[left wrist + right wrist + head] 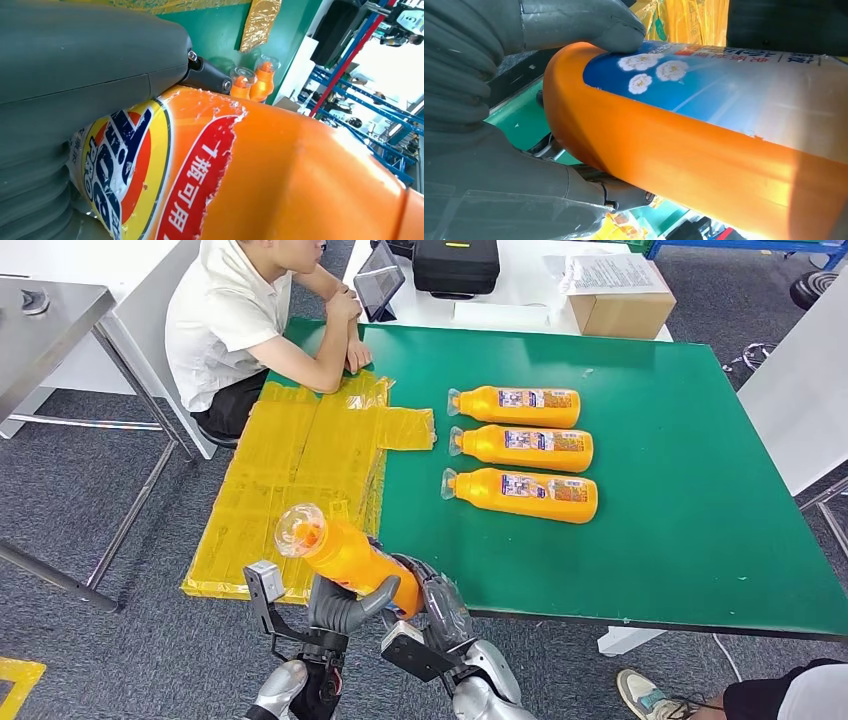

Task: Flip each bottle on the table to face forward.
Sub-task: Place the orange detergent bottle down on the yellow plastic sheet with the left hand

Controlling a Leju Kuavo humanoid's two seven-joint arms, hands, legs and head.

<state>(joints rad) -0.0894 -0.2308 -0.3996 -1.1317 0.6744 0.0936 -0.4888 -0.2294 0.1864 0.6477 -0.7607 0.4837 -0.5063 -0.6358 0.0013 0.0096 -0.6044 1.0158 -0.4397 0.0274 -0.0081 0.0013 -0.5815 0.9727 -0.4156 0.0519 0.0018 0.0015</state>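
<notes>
Both my hands hold one orange bottle (350, 555) just off the table's near left edge, tilted, with its clear cap up and to the left. My left hand (345, 608) grips its middle, and my right hand (440, 605) grips its base end. The left wrist view shows its torn yellow-and-red label (150, 180) under my thumb (75, 50). My right thumb (589, 25) presses a blue flowered label (704, 75) on the bottle. Three more orange bottles (520, 406) (528, 447) (525, 494) lie in a row on the green table (680, 540), caps pointing left.
A crumpled yellow sheet (300, 460) covers the table's left part. A person (240, 320) sits at the far left corner with forearms on the table. Behind stand a tablet (378, 285), a black case (455, 265) and a cardboard box (620, 310). A shoe (645, 695) is by the near right edge.
</notes>
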